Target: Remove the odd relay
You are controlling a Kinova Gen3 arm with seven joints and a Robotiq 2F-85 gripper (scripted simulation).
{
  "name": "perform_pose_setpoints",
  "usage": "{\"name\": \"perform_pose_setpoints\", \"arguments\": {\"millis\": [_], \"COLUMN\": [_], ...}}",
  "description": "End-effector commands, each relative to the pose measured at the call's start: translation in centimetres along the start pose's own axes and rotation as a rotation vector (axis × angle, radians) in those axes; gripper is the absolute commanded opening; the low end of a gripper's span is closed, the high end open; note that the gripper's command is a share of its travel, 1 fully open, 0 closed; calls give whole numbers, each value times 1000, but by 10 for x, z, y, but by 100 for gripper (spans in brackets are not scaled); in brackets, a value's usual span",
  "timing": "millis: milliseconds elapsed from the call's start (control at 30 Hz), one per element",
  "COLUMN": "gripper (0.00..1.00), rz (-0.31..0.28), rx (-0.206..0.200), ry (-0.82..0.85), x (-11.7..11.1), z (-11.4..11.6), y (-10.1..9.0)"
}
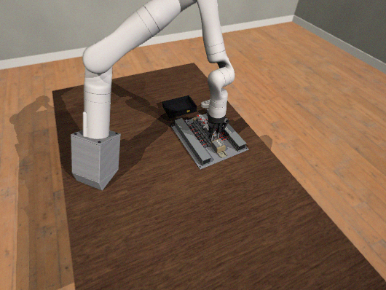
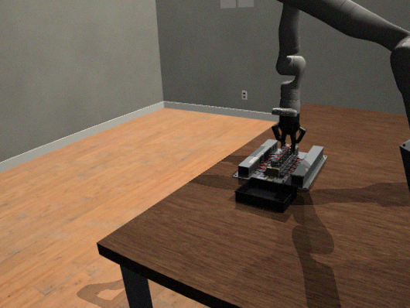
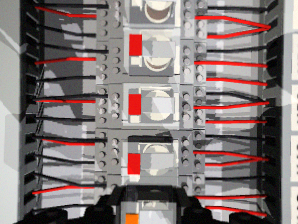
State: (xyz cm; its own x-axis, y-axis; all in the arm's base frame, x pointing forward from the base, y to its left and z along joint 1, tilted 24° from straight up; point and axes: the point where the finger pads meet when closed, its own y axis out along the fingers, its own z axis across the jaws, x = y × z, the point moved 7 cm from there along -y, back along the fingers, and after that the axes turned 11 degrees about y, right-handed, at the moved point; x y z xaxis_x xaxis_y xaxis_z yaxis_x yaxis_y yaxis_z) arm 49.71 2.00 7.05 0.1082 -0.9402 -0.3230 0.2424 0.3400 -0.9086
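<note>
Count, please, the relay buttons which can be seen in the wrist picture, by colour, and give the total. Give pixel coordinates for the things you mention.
Red buttons (image 3: 134, 104): 3
Orange button (image 3: 131, 219): 1
Total in sight: 4

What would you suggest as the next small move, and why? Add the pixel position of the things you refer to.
I'd try easing the gripper (image 1: 215, 137) (image 2: 288, 150) (image 3: 149, 203) straight up slightly: it appears closed on the orange-button relay (image 3: 160, 218), neighbors sit close in line, and the panel (image 1: 199, 166) (image 2: 324, 160) (image 3: 230, 145) lies flat.
</note>
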Motion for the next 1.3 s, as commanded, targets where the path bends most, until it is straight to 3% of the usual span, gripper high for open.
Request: {"name": "perform_pose_setpoints", "arguments": {"millis": [0,1267], "gripper": [0,0], "rz": [-3,-14], "rx": [-11,-66], "ry": [0,0], "x": [0,-1], "z": [2,7], "y": [-1,-1]}}
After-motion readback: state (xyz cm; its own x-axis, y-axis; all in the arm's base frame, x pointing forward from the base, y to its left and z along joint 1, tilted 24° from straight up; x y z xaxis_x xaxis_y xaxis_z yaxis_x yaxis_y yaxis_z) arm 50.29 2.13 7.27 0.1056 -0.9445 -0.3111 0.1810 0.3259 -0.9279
